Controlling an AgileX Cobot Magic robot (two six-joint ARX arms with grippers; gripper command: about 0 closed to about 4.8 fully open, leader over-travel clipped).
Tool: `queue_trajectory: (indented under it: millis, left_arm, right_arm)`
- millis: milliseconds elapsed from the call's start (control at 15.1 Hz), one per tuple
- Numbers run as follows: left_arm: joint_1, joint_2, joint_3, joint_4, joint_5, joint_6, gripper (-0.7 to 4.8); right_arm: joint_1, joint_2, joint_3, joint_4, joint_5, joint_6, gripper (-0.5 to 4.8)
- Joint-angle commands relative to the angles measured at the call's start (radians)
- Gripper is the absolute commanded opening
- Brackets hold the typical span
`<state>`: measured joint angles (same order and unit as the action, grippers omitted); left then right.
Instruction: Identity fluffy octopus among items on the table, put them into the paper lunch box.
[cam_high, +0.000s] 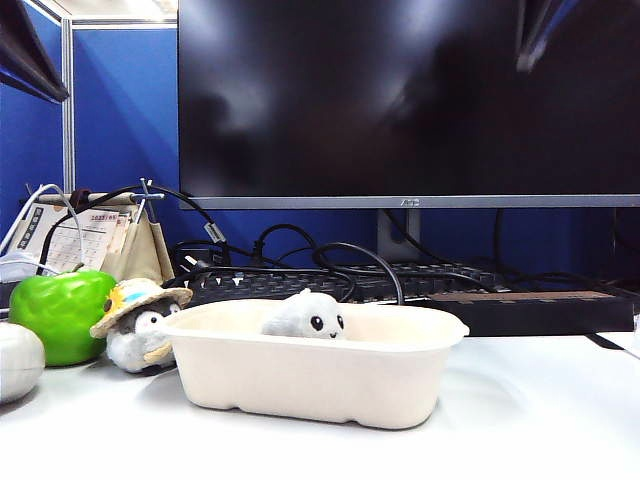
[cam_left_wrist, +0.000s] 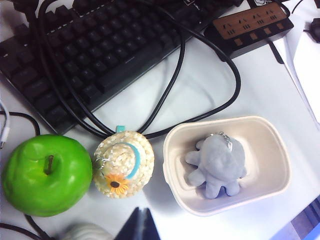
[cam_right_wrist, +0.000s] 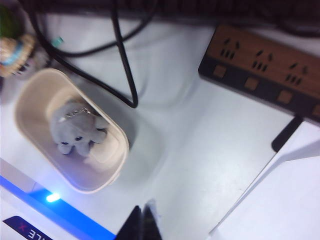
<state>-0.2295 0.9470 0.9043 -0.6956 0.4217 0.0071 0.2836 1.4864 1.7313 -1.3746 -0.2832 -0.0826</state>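
The fluffy octopus (cam_high: 306, 316) (cam_left_wrist: 218, 165) (cam_right_wrist: 76, 132), light grey with black bead eyes, lies inside the off-white paper lunch box (cam_high: 330, 382) (cam_left_wrist: 277, 165) (cam_right_wrist: 35, 95) on the white table (cam_high: 520, 410). It sits toward the box's end nearest the penguin. My left gripper (cam_left_wrist: 142, 223) is shut and empty, high above the table near the penguin's hat. My right gripper (cam_right_wrist: 142, 220) is shut with nothing in it, raised over bare table beside the box. Both grippers show in the exterior view.
A plush penguin with a straw hat (cam_high: 138, 325) (cam_left_wrist: 124, 163), a green apple (cam_high: 62, 312) (cam_left_wrist: 46, 174) and a white round object (cam_high: 18, 360) stand left of the box. Behind are a keyboard (cam_left_wrist: 90, 55), black cables (cam_left_wrist: 170, 90), a power strip (cam_right_wrist: 265, 75) and a monitor (cam_high: 400, 100).
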Motion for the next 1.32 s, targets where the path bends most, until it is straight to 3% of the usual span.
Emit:
queue_trajectory:
  millis: [66,529,859,1058,1322]
  left_arm:
    - [0.000,-0.028,0.004,0.010,0.005,0.004,-0.06]
    - [0.000,-0.271,0.004,0.008,0.005,-0.004,-0.06]
    - [0.000,-0.450,0.004,-0.051,0.000,-0.049,-0.06]
    - [0.000,-0.549,0.004,-0.100,0.001,-0.048,-0.06]
    - [0.000,-0.671,0.004,-0.104,0.002,-0.048,-0.06]
  right_arm:
    - [0.000,-0.097,0.003,0.004,-0.008,0.005,-0.01]
    - [0.001,-0.415,-0.077,0.012,-0.011,0.035,-0.01]
    - [0.001,-0.661,-0.407,0.144,-0.013,0.106,-0.01]
    - [0.001,-0.878,-0.615,0.289,-0.103,0.137,-0.01]
    - [0.001,-1.049,-0.679,0.340,-0.096,0.169,-0.01]
